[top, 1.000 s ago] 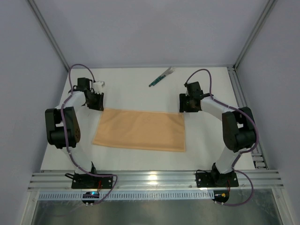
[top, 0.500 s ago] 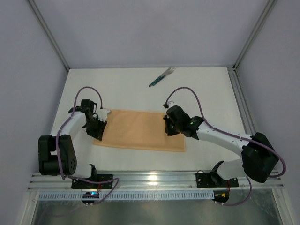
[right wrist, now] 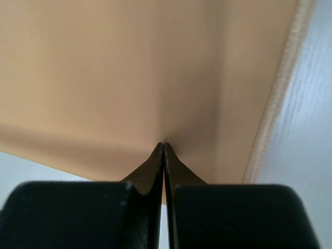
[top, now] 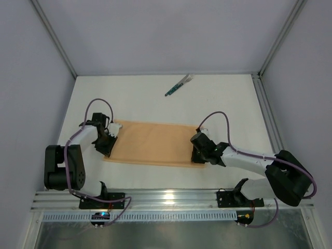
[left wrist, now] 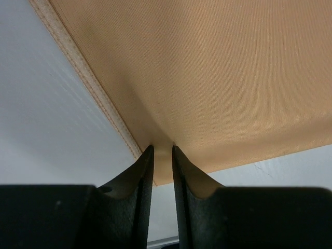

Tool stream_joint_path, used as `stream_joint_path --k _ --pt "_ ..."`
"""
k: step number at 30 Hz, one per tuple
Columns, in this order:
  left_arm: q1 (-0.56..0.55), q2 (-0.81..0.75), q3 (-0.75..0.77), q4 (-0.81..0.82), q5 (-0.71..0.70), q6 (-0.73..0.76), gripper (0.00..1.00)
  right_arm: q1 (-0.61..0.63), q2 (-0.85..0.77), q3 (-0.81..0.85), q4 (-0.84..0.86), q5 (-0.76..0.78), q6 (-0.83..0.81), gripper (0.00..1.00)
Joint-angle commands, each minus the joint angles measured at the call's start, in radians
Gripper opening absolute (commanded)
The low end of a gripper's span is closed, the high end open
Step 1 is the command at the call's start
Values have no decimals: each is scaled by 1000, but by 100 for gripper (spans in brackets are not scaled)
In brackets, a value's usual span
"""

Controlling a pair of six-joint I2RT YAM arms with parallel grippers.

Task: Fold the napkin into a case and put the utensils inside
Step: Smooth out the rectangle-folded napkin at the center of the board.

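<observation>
At the near edge of the white table (top: 233, 104), two robot arms reach down to a peach-tan napkin (top: 153, 143) that lies flat as a wide rectangle at mid-table. The left gripper (top: 107, 150) bears down on the cloth's near-left corner; its wrist camera shows the two dark fingers (left wrist: 144, 174) drawn almost together, with the fabric flat beneath their tips, just beside the stitched hem. The right gripper (top: 197, 157) sits at the near-right corner. Its fingers (right wrist: 174, 166) are pressed tight against each other, and the cloth lies flat beneath them, a little way in from the right hem. Well beyond the napkin, toward the far side of the table, the utensils (top: 179, 85) lie in a slim diagonal bundle, green handles nearer and pale ends farther, apart from the cloth and both grippers.
</observation>
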Motion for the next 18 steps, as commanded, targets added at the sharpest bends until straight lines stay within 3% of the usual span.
stream_joint_path --k 1,5,9,13,18 --pt "5 -3 -55 52 -56 25 23 -61 -46 -86 -141 91 50 4" --pt "4 -21 -75 57 -28 42 23 -110 -132 -125 -130 45 50 4" --pt "4 -63 -86 54 26 49 24 -99 -127 28 -248 111 -5 4" --pt "4 -84 -87 54 32 49 24 23 -86 212 -255 166 -55 4" --pt "4 -94 -87 58 19 43 24 209 133 436 -83 21 -97 4"
